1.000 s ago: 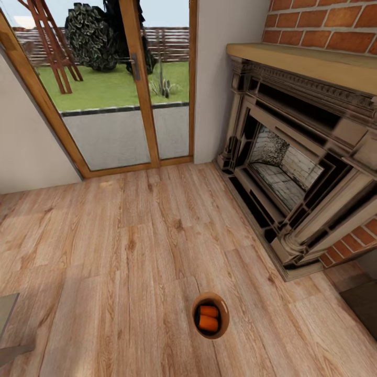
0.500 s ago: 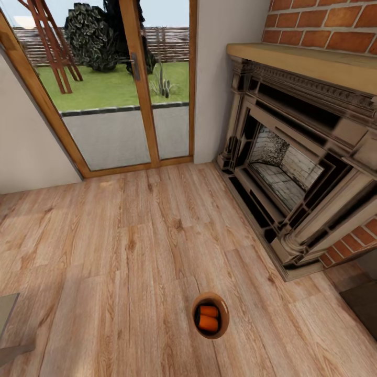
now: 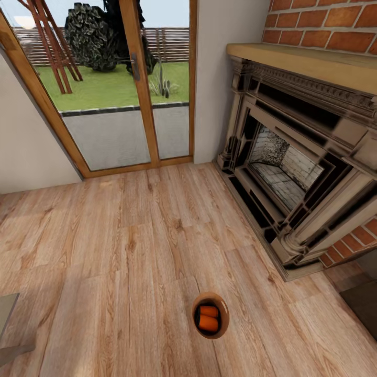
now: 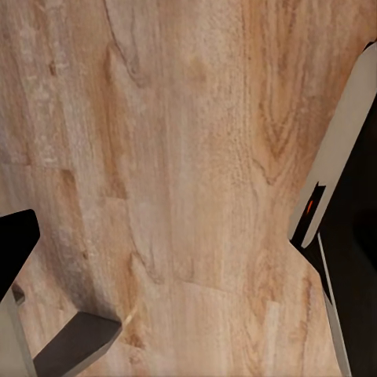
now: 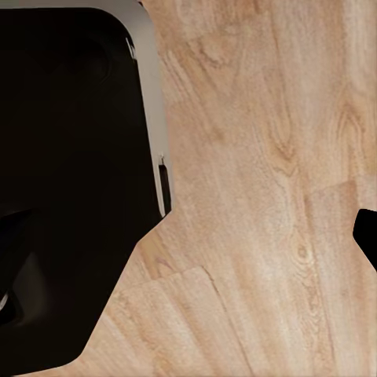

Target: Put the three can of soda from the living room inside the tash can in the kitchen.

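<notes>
In the head view, a small round tapered bin with a brown inner wall (image 3: 210,315) stands upright on the pale wood-plank floor (image 3: 131,251), at about six o'clock in the picture. Inside it lie two orange cylindrical soda cans (image 3: 208,318), side by side and touching, both on their sides against the dark bottom of the bin. No third can is visible in the bin; whether one is hidden below the two orange ones cannot be told.

At about three o'clock stands a carved stone fireplace surround with a pale brick firebox (image 3: 293,173), topped by a tan mantel shelf, with red brick wall (image 3: 324,23) above it at about one o'clock. At eleven to twelve o'clock a glazed door in a light wooden frame (image 3: 141,89) looks out on a lawn, a dark shrub and a slatted fence. A white wall section (image 3: 220,78) separates the door from the fireplace. At about eight o'clock, the corner of a grey low table (image 3: 6,314) enters the picture.

The left wrist view looks onto wood planks (image 4: 173,173), with dark and pale robot parts at its borders. The right wrist view shows the same planks (image 5: 267,204) beside a large black rounded robot part (image 5: 71,181). For both grippers, whether the jaws stand apart or together cannot be told.
</notes>
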You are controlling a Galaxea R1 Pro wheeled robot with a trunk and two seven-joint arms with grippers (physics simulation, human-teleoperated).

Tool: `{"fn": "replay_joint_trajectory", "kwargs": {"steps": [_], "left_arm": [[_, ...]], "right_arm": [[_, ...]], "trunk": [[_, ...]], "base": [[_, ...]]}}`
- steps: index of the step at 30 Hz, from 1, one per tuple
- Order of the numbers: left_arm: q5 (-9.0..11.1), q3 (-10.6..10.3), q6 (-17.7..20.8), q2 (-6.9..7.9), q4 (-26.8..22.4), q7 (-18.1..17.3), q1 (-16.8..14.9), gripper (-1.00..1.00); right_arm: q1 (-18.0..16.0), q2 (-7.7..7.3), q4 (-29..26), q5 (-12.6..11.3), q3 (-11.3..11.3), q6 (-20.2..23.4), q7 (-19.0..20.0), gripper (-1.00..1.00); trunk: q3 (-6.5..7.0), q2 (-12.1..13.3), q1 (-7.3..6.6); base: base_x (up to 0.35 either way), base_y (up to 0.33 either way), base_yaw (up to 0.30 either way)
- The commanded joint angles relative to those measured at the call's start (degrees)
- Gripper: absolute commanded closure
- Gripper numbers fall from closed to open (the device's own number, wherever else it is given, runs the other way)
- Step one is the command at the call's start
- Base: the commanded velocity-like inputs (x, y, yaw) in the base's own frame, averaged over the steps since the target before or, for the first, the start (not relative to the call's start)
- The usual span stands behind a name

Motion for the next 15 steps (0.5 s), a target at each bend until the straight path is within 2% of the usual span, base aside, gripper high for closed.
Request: {"fn": "replay_joint_trajectory", "kwargs": {"steps": [1, 15], "left_arm": [[0.0, 0.0, 0.0, 0.0, 0.0, 0.0, 0.0, -1.0], [0.0, 0.0, 0.0, -0.01, 0.0, 0.0, 0.0, -1.0]], "right_arm": [[0.0, 0.0, 0.0, 0.0, 0.0, 0.0, 0.0, -1.0], [0.0, 0.02, 0.0, -0.1, 0.0, 0.0, 0.0, -1.0]], "trunk": [[0.0, 0.0, 0.0], [0.0, 0.0, 0.0]], "base": [[0.0, 0.0, 0.0], [0.0, 0.0, 0.0]]}}
